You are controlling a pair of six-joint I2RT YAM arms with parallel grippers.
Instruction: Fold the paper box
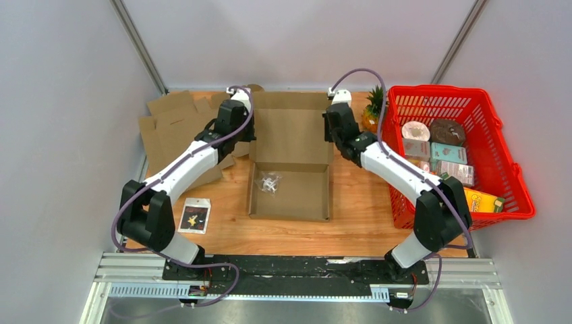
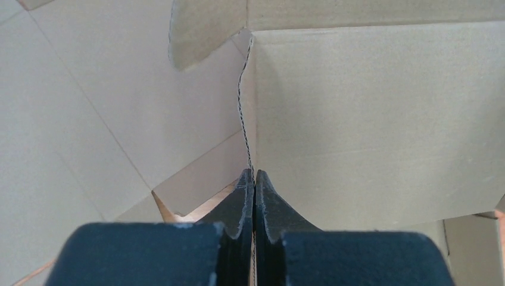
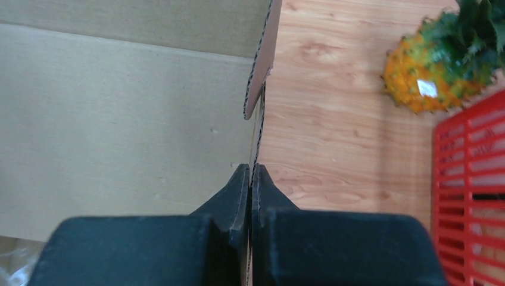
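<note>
The brown paper box (image 1: 290, 162) lies open in the middle of the table, its tray nearest me and its lid panel (image 1: 291, 135) raised behind. My left gripper (image 1: 248, 135) is shut on the lid's left edge; in the left wrist view the thin cardboard edge (image 2: 244, 119) runs straight into the closed gripper (image 2: 254, 174). My right gripper (image 1: 332, 131) is shut on the lid's right edge, and the right wrist view shows that edge (image 3: 257, 125) pinched in the gripper (image 3: 251, 170). A small clear bag of white parts (image 1: 270, 183) lies inside the tray.
Flat cardboard blanks (image 1: 177, 128) are stacked at the back left under the left arm. A red basket (image 1: 496, 169) full of packaged goods stands at the right, with a toy pineapple (image 1: 373, 108) beside it. A small packet with a star (image 1: 194, 216) lies front left.
</note>
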